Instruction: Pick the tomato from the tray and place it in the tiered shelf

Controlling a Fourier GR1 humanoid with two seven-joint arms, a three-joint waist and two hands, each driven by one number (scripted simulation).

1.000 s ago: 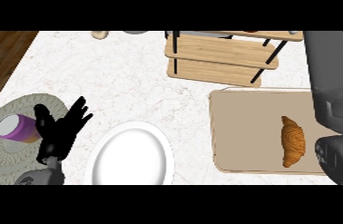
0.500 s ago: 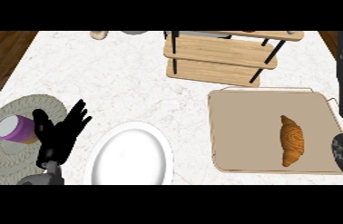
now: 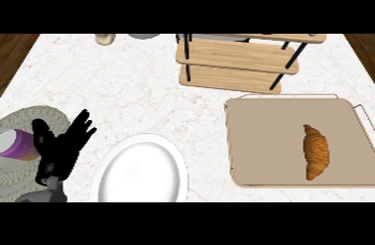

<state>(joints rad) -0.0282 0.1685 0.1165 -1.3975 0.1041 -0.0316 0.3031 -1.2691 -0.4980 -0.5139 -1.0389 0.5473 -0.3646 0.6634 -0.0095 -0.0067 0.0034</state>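
A tan tray lies at the right of the counter and holds only a brown croissant. No tomato shows anywhere in the head view. The wooden tiered shelf with black posts stands at the back, right of centre; its visible boards are bare. My left hand rests open at the lower left, fingers up, beside a white plate. My right hand is out of the picture.
A white plate lies at the front, left of centre. A grey round mat at the far left carries a purple and white cup. Small objects sit at the counter's back edge.
My right arm, seen at the right edge a second ago, has drawn out of view. The left hand has stayed still.
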